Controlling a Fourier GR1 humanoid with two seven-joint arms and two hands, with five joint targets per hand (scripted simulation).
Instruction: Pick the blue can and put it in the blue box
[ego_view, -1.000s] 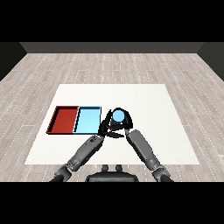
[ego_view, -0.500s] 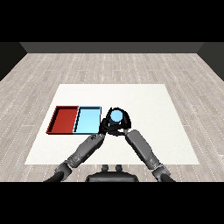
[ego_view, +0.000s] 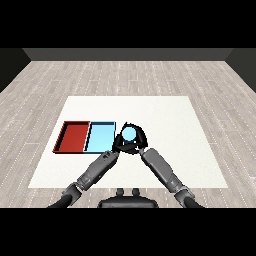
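A white desk (ego_view: 165, 115) seen from above and behind the robot, its two grey forearms reaching in from the lower corners and meeting near the middle. The landmark here is the light blue tray (ego_view: 100, 138), which is where the blue can (ego_view: 129, 133) belongs.

The blue can stands upright just to the right of the light blue tray, close to its right wall but outside it. The right hand (ego_view: 138, 142) wraps around the can, its black fingers (ego_view: 140, 133) curled round the can's right and far sides, apparently so it can be lifted and carried. The left hand (ego_view: 119, 145) sits between the can and the light blue tray, right against the can's left side; whether its fingers are curled or straight I cannot tell, as they merge with the other hand's dark shape.

A red tray (ego_view: 73, 137) lies touching the light blue tray on its left side, well away from the can.

The can looks grasped but not yet moved across. The likely next step is a short lift and a shift leftward over the tray's wall.
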